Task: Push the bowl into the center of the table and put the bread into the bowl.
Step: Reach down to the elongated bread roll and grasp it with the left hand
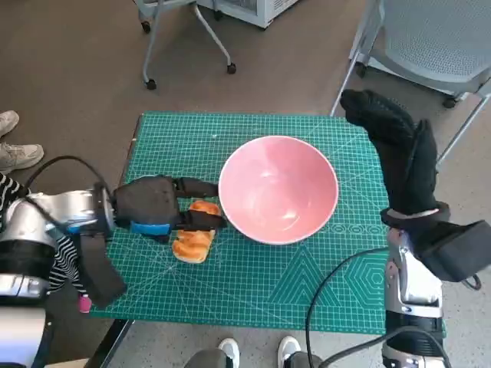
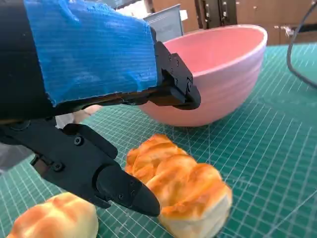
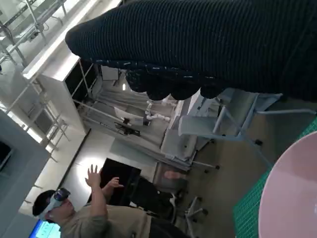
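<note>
**Inspector A:** Pink bowl (image 1: 278, 189) sits upright on the bench (image 1: 307, 284), on its green cutting mat, near the middle and slightly toward the far side. Nothing shows inside it.

**Inspector B:** Noted. Bread?

**Inspector A:** Two pieces. One bread roll (image 1: 202, 208) lies just beside the bowl's left rim; the head view does not settle whether they touch. In the left wrist view that roll (image 2: 179, 186) lies between the black fingers (image 2: 119, 186) of the left robot hand (image 1: 157, 205), with the bowl (image 2: 218, 74) close behind it. A second roll (image 1: 191, 245) lies on the mat under the left robot hand.

**Inspector B:** Is the left robot hand grasping?

**Inspector A:** Its fingers are spread, one on each side of the roll. The lower finger's tip is at the crust; the upper finger is above the roll and apart from it. No closed grip is visible, so I record it as released.

**Inspector B:** Right robot hand?

**Inspector A:** Gloved right robot hand (image 1: 395, 149) is raised over the bench's far right corner, well apart from the bowl, fingers extended, holding nothing. Its wrist view shows the glove (image 3: 208, 44), a bit of bowl rim (image 3: 292, 193), and a person (image 3: 94, 218) with raised hands in the background.

**Inspector B:** Surroundings?

**Inspector A:** Chair (image 1: 437, 38) beyond the far right corner; shoes (image 1: 15, 146) on the floor at left.
</note>
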{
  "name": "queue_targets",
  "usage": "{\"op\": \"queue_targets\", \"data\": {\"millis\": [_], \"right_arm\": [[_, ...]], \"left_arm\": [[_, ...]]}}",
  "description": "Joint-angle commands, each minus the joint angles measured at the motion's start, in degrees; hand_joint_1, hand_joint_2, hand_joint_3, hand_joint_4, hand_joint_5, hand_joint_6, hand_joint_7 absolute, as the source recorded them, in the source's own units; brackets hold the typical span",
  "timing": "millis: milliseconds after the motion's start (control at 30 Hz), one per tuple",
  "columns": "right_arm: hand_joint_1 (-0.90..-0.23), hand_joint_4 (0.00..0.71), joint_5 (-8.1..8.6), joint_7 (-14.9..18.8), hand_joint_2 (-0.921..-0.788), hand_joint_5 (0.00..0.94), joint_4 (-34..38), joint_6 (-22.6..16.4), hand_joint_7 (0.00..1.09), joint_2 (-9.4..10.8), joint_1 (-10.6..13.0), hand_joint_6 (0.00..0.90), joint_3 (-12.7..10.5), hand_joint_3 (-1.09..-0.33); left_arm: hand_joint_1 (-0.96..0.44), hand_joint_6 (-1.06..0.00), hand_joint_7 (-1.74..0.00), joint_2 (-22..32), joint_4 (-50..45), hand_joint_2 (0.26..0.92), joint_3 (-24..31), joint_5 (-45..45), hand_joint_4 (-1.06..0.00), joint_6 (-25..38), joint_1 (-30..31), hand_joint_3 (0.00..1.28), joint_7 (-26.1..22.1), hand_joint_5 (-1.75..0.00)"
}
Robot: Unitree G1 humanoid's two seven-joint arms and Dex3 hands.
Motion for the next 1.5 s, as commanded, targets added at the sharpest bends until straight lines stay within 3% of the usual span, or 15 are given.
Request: {"op": "queue_targets", "data": {"millis": [33, 333, 600, 1033, 1400, 1433, 1467, 1500], "right_arm": [[-0.732, 0.204, 0.41, -0.18, -0.921, 0.004, -0.5, 0.95, 0.64, -0.35, 2.29, 0.065, -0.35, -0.713], [-0.736, 0.206, 0.49, -0.36, -0.921, 0.004, -1.09, 0.85, 0.63, -0.2, 3.21, 0.076, -0.65, -0.709], [-0.74, 0.206, 0.46, -0.69, -0.921, 0.004, -1.58, 0.88, 0.62, 0.1, 3.98, 0.082, -0.78, -0.708], [-0.738, 0.207, 0.63, -1.01, -0.921, 0.003, -1.93, 0.99, 0.61, 0.22, 4.67, 0.09, -1.07, -0.705], [-0.735, 0.208, 0.57, -1.44, -0.921, 0.003, -2.23, 1.14, 0.6, 0.2, 5.03, 0.095, -1.27, -0.71], [-0.735, 0.208, 0.54, -1.47, -0.921, 0.003, -2.2, 1.11, 0.6, 0.2, 5.04, 0.095, -1.28, -0.71], [-0.735, 0.208, 0.55, -1.48, -0.921, 0.003, -2.07, 1.04, 0.6, 0.21, 5.03, 0.095, -1.3, -0.71], [-0.735, 0.208, 0.56, -1.49, -0.921, 0.003, -1.99, 1.0, 0.6, 0.22, 5.03, 0.096, -1.31, -0.71]], "left_arm": [[-0.28, -0.5, -0.05, 1.75, 0.39, 0.758, -6.25, 6.15, -0.41, 2.76, -3.73, 0.01, 9.86, -0.01], [-0.26, -0.53, -0.06, 2.56, 2.23, 0.799, -17.32, 14.02, -0.44, 8.13, -7.85, 0.02, 24.07, -0.02], [-0.24, -0.58, -0.08, 2.39, 4.31, 0.811, -24.01, 15.76, -0.49, 9.63, -10.53, 0.01, 29.69, -0.03], [-0.17, -0.61, -0.08, 0.93, 9.64, 0.805, -29.2, 12.92, -0.55, 7.95, -12.92, 0.0, 28.78, -0.03], [-0.08, -0.81, -0.16, -0.69, 14.18, 0.826, -30.94, 9.31, -0.81, 4.61, -13.18, 0.01, 25.14, -0.08], [-0.14, -0.79, -0.37, -0.79, 14.46, 0.845, -31.0, 8.94, -0.83, 4.39, -13.15, 0.02, 24.74, -0.09], [-0.22, -0.73, -0.69, -0.97, 14.87, 0.872, -31.1, 8.58, -0.86, 4.21, -13.04, 0.06, 24.37, -0.09], [-0.18, -0.71, -0.81, -1.08, 15.13, 0.882, -31.2, 8.32, -0.82, 4.12, -12.96, 0.06, 24.13, -0.28]]}}
